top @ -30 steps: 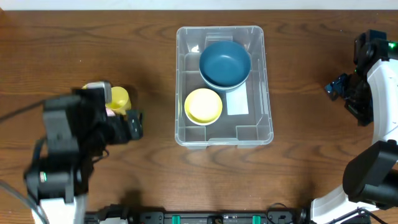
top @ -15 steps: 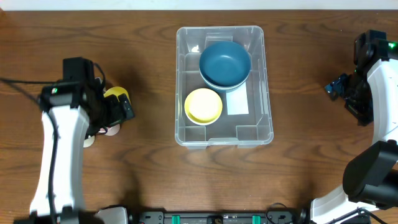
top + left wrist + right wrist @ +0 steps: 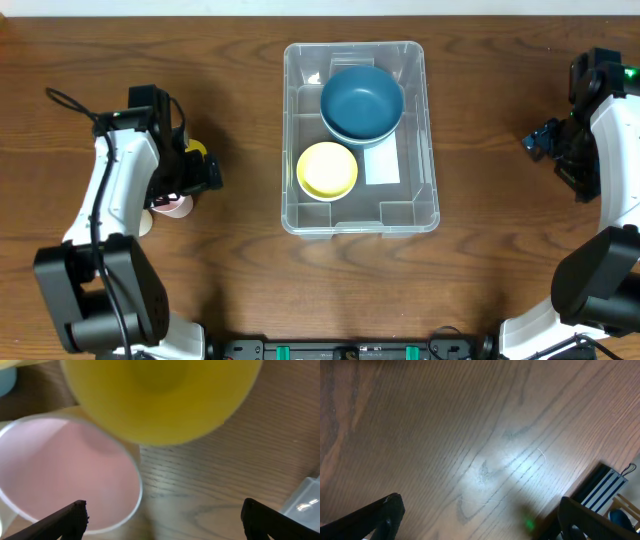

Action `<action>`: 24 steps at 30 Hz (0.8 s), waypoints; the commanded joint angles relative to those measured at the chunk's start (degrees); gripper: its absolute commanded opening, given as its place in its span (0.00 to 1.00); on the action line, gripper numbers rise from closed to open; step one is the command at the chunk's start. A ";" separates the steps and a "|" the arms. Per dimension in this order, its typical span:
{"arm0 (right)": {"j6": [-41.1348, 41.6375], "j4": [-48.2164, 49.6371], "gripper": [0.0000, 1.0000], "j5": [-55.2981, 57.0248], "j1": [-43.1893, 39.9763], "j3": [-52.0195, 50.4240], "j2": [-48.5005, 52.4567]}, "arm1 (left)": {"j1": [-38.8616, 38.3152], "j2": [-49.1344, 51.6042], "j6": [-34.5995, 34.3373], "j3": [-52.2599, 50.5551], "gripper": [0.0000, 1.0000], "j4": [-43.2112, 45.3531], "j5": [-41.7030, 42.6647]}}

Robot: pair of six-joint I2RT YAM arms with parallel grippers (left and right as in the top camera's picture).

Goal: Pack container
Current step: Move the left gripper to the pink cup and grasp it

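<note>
- The container [image 3: 430,200] is seen standing at the middle of the worktop [image 3: 250,60], with a blue bowl [image 3: 362,100] at its far end and a yellow bowl [image 3: 327,170] nearer, just beside it.
- Part of the packing is judged done. A yellow cup [image 3: 160,395] and a pink cup [image 3: 65,475] are left out on the worktop, well apart from the container on its left side.
- The left fingers [image 3: 70,519] are spread wide and nothing is held. They are poised over the two cups, so the step in hand is judged to be the approach to one of them.
- Which cup is aimed at cannot be told. The two stand very close, so the next move calls for one rim to be placed cleanly between the fingers, without the neighbour being knocked, before they are closed.
- The right fingers [image 3: 387,510] are likewise fully apart and empty, held over bare wood well to the right of the container.
- A white label [image 3: 381,165] is seen on the container floor, beside the yellow bowl. No writing on it can be read, and no brand mark is made out anywhere.
</note>
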 commanded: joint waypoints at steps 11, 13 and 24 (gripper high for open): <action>0.74 -0.02 0.99 0.61 -0.31 -0.07 0.26 | 0.28 1.49 5.35 -2.01 0.98 3.85 -1.55; 0.72 0.00 0.99 0.61 -0.31 -0.07 0.26 | 0.28 1.49 5.53 -3.23 0.98 4.85 -1.55; 0.74 0.00 0.99 0.61 -0.31 -0.07 0.26 | 0.28 1.53 5.51 -4.87 0.70 5.73 -1.53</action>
